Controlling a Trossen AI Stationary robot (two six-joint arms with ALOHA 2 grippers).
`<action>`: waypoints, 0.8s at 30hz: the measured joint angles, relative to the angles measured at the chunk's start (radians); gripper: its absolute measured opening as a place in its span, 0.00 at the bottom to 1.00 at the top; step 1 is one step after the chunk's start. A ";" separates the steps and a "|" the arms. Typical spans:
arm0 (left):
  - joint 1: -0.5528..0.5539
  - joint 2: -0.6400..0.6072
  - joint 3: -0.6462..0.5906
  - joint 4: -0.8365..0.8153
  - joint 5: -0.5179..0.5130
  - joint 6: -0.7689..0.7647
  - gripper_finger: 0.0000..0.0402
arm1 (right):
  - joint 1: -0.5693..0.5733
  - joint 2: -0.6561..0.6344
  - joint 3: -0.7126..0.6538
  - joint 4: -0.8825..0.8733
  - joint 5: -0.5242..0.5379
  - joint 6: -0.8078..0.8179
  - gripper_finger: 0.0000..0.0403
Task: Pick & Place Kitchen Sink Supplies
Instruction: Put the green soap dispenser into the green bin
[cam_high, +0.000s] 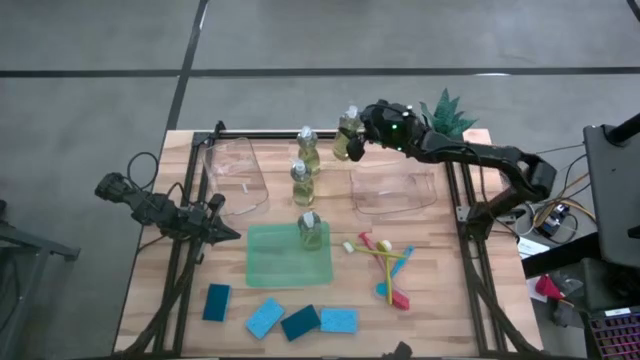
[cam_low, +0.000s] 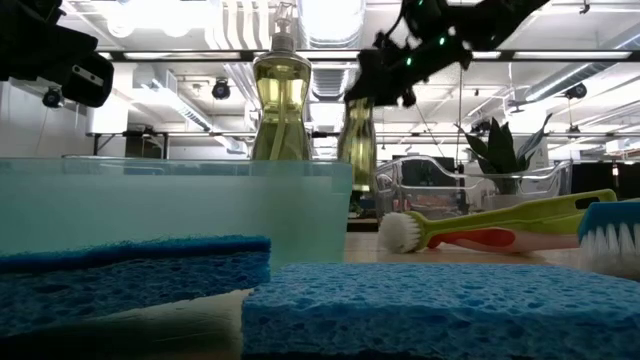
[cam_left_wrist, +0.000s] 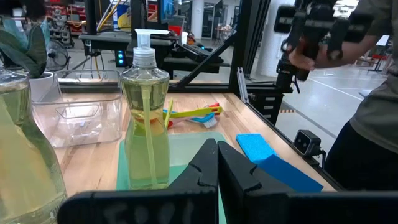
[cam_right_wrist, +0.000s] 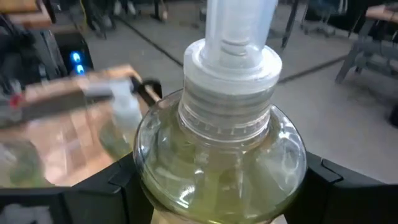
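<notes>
My right gripper (cam_high: 358, 133) is shut on a clear bottle (cam_high: 346, 138) of yellowish liquid with a white pump cap, above the table's far edge. Two more bottles (cam_high: 308, 150) (cam_high: 300, 184) stand on the wood between the bins. Another bottle (cam_high: 310, 231) stands on its base on the green mat (cam_high: 275, 262). Several blue and teal sponges (cam_high: 300, 321) lie flat near the front edge. Red, yellow and blue brushes (cam_high: 386, 266) lie crossed to the mat's right. My left gripper (cam_high: 232, 235) waits shut at the mat's left, touching nothing. My right gripper pinches the bottle's rounded shoulder (cam_right_wrist: 155, 174), just below the white collar, between its two fingers (cam_right_wrist: 329, 180). The fingers come about level from the table's right side. The bottle stays upright in the hold; in the low view its base shows just right of the mat's edge.
Two clear plastic bins stand at the back, one left (cam_high: 236, 176) and one right (cam_high: 393, 187), below the held bottle. A small green plant (cam_high: 447, 112) stands at the far right corner, beside my right arm. A person (cam_left_wrist: 373, 93) stands beyond the table's front edge.
</notes>
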 joint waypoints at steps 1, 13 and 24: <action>0.000 0.000 0.000 0.000 0.000 0.000 0.00 | 0.006 -0.022 0.004 -0.006 0.000 -0.005 0.62; 0.000 0.000 0.000 0.000 0.000 0.000 0.00 | 0.146 -0.182 0.117 -0.204 0.000 0.016 0.62; 0.000 0.000 0.000 0.000 0.000 0.000 0.00 | 0.338 -0.269 0.228 -0.475 0.003 0.130 0.62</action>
